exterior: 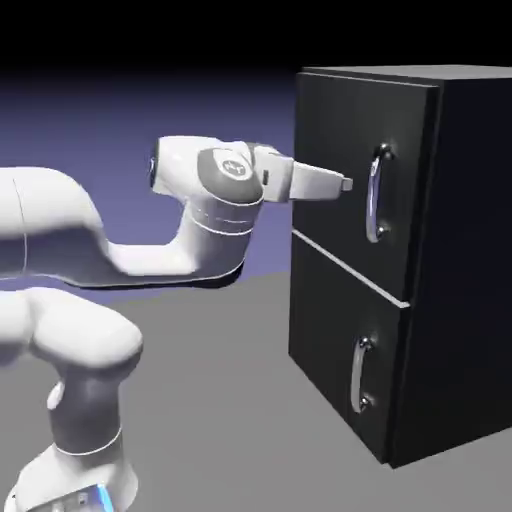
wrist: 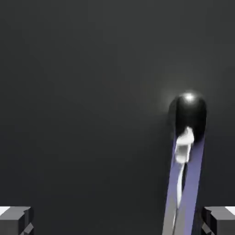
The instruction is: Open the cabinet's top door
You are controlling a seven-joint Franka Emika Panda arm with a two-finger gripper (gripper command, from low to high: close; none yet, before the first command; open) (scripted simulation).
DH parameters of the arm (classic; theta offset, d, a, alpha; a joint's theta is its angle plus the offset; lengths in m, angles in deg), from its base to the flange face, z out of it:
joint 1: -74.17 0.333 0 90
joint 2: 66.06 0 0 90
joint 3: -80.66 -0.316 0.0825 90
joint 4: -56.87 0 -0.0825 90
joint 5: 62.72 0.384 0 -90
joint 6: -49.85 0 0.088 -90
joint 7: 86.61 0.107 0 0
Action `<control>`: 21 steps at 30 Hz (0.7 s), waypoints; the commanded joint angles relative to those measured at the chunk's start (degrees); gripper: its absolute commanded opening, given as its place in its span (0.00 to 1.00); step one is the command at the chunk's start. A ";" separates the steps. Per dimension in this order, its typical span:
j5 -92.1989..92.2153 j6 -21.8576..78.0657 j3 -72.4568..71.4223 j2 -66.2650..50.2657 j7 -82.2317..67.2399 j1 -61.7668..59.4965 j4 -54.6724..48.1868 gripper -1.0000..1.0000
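The step in hand is, I think, the approach to the handle w/ nothing gripped yet. In the hand view, nearest to us, the pincer [wrist: 117, 220] is standing wide apart, its two grey tips near the bottom corners, and it is holding nothing. Betw. them, but nearer to the right tip, the long silver handle [wrist: 187, 151] is running down out of the picture, reflecting blue-violet and some white. In the exterior view the white arm [exterior: 215, 215] is reaching to the right, and its tips are pointing at the upper handle, seemingly a bit short of it. The next move is calling, I judge, for a small sideways shift so the bar is sitting mid-way, then going fwd, closing on it & pulling the door outward. If the shift is skipped, one tip may be bumping the bar. Farther on, the top door [exterior: 335, 160] is lying flush in the upper part of the cabinet [exterior: 465, 260], so it is looking shut. It is flat, black and taller than the lower panel [exterior: 335, 345], w/ a pale line running betw. the two, and its curved bar is standing upright near the panel's right edge.
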State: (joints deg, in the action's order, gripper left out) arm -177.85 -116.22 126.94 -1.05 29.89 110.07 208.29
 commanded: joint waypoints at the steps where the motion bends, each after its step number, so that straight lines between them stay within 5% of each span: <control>1: -2.50 0.17 1.00 0.70 1.60 0.76 -0.21 1.00; 18: -30.18 5.92 14.87 4.91 18.46 18.76 -8.59 1.00; 19: -30.18 5.92 14.87 4.91 18.46 18.76 -8.59 0.00; 21: -29.44 7.47 13.32 5.24 18.83 16.68 -6.58 0.00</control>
State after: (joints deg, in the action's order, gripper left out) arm -207.29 -108.78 140.26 4.19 48.72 126.76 201.70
